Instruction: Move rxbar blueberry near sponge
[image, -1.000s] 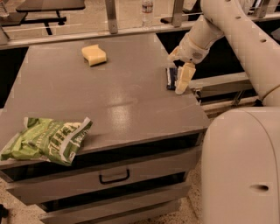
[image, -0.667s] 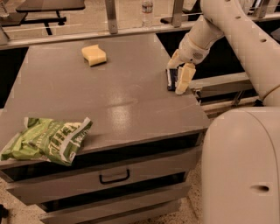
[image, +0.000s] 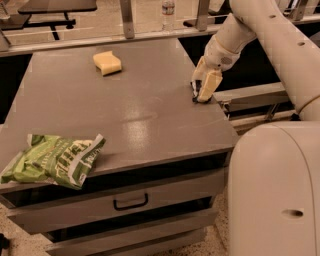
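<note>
Claw (image: 202, 93) low at right edge of table (image: 125, 117) over mostly hidden rxbar blueberry (image: 195, 90), grip unclear; sponge (image: 107, 62) well apart

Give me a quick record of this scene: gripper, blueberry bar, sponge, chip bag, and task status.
gripper: lowered at the right edge of the table, at the bar
rxbar blueberry: right edge, mostly hidden by the gripper
sponge: far side, left of centre, well apart from the bar
green chip bag: near left corner
task status: bar not yet near sponge
</note>
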